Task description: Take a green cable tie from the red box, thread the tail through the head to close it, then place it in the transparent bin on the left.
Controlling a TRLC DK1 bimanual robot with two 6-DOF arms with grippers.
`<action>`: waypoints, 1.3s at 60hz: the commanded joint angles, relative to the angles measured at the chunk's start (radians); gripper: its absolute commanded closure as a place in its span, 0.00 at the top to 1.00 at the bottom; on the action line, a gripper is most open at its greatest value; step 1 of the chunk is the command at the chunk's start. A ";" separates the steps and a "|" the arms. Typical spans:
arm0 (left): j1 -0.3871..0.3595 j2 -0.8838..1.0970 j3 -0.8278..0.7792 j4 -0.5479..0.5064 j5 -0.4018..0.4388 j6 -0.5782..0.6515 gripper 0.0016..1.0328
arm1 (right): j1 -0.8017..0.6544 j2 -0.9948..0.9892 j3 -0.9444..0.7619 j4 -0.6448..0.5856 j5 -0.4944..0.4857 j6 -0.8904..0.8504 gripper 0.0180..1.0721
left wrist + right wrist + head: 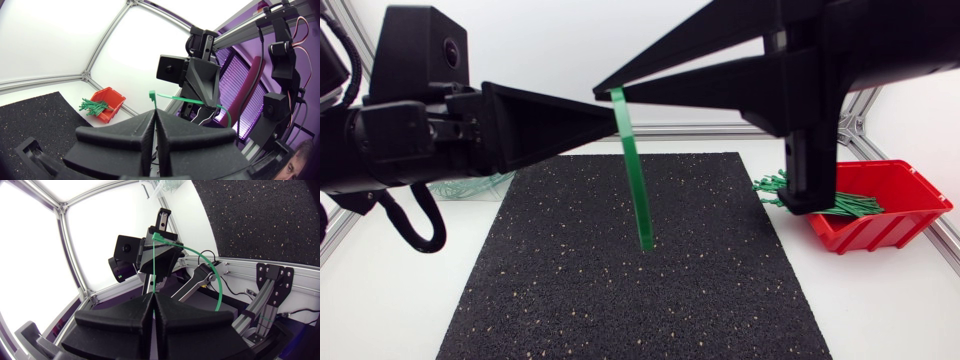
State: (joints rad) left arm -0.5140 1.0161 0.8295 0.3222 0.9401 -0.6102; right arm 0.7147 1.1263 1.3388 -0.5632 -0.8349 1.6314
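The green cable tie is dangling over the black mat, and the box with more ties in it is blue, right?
Not quite: the box is red, not blue, as the head view shows. The green cable tie does dangle over the black mat, and more ties lie in the box.

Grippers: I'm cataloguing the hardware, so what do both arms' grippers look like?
Both are matte black. The left gripper and right gripper each have two broad wedge-shaped fingers tapering to thin tips. A looped black cable hangs under the left arm, which carries a boxy black camera housing.
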 commanded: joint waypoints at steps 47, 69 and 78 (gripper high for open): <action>-0.003 -0.017 0.011 0.005 -0.003 -0.022 0.03 | -0.020 -0.014 -0.046 0.036 0.008 0.036 0.05; -0.011 -0.021 0.010 0.005 -0.001 -0.019 0.03 | -0.026 0.023 -0.038 0.051 0.008 0.041 0.05; -0.012 -0.025 0.008 0.005 0.002 -0.016 0.03 | -0.029 0.055 -0.029 0.057 0.008 0.044 0.05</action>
State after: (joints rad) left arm -0.5137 1.0142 0.8295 0.3149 0.9318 -0.6102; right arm 0.6971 1.1484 1.3090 -0.5182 -0.8352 1.6352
